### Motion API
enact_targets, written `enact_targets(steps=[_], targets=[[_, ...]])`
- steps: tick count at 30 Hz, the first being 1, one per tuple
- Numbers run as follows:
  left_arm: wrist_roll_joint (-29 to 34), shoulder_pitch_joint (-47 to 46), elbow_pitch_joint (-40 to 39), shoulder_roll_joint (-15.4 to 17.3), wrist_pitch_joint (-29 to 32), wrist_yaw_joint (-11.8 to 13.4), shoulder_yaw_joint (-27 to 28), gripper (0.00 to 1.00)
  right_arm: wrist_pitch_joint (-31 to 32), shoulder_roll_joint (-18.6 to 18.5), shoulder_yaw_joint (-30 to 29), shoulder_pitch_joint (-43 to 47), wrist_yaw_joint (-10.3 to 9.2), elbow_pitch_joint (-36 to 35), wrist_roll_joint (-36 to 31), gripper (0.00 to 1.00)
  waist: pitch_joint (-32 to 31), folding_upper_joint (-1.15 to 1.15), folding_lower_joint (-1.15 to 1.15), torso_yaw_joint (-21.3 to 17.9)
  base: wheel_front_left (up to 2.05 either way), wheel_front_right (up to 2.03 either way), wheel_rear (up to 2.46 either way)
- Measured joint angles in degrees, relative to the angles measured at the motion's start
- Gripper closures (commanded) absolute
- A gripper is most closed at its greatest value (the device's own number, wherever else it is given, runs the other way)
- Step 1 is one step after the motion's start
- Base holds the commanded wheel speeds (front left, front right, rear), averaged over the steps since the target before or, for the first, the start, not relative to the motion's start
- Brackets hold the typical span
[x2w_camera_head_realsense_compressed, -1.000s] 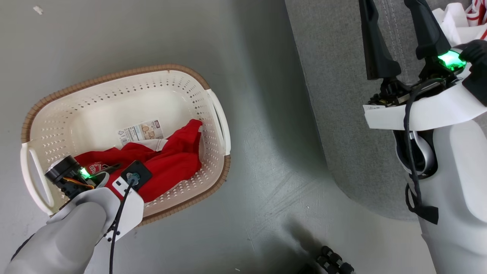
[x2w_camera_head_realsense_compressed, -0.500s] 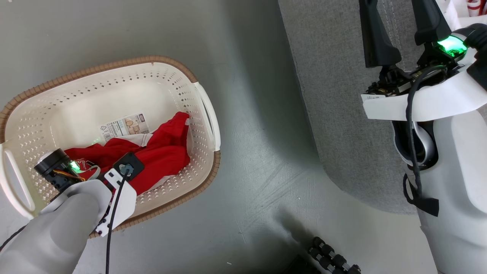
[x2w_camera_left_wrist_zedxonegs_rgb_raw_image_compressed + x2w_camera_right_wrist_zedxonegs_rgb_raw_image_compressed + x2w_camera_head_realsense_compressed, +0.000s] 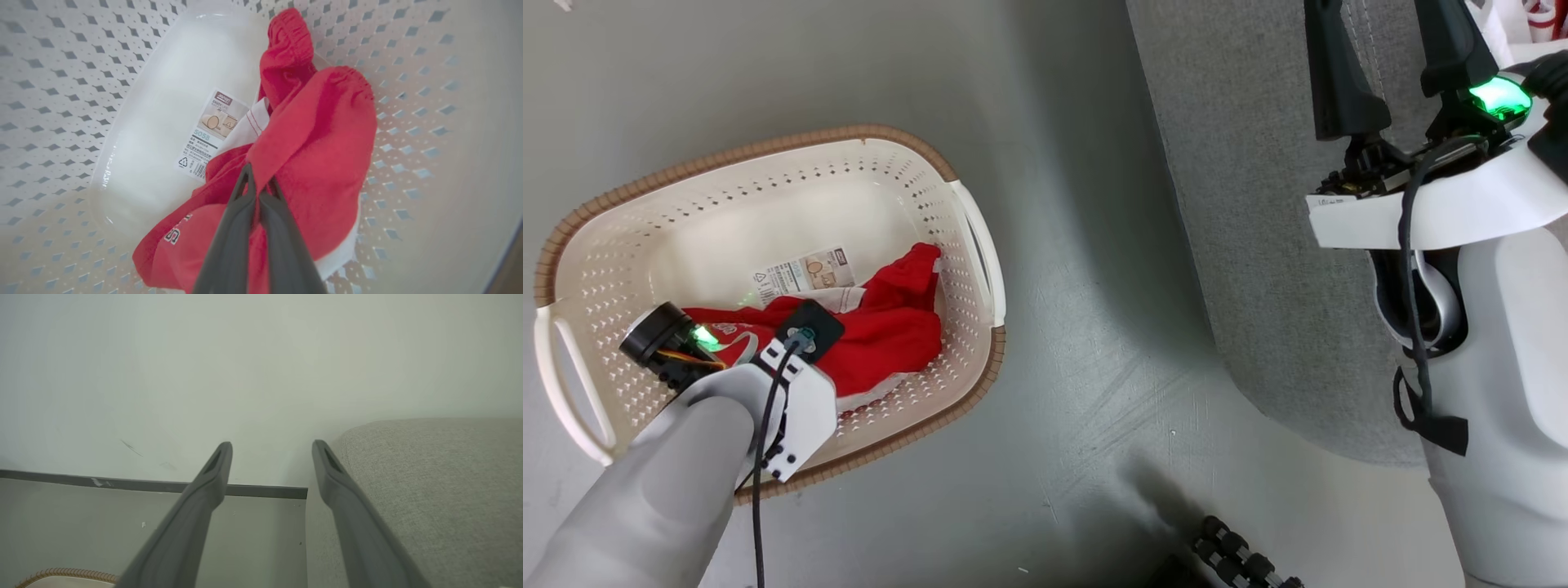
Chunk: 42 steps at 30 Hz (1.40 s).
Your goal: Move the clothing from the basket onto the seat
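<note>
The left gripper (image 3: 259, 176) pinches a middle fold of the clothing (image 3: 890, 335), at four o'clock in the basket (image 3: 768, 152); soft and light, it should lift limp. The right gripper (image 3: 271, 444) stands spread.

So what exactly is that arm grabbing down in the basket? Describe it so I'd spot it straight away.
Find the cream basket with the brown rim on the floor, left of the grey sofa. In its bottom lies a crumpled garment, pinched by the left arm's dark fingers. It is bright red with white trim, unlike the flat paper label next to it.
</note>
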Motion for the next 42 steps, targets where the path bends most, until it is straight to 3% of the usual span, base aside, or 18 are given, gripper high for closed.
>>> enact_targets(steps=[13, 25, 42], targets=[[-5.88, 0.09, -4.28, -1.67, -9.12, 3.99, 6.92, 1.0, -0.01, -0.04, 1.3, -1.27, 0.0, 1.8, -1.82, 0.0, -3.15, 0.0, 0.0, 2.89, 0.0, 0.0, 0.0], [-8.06, 0.23, -8.39, -2.37, -14.95, 6.26, 10.07, 1.0, -0.01, -0.18, 2.02, -1.26, 0.0, 5.32, -5.21, 0.0, -8.01, 0.0, 0.0, 6.15, 0.0, 0.0, 0.0], [-11.92, 0.51, -14.07, -3.49, -17.26, 5.47, 12.46, 1.0, -0.01, -0.4, 3.31, 5.64, 0.0, 9.64, -6.92, 0.0, -17.52, 0.0, 0.0, 10.71, 0.0, 0.0, 0.0]])
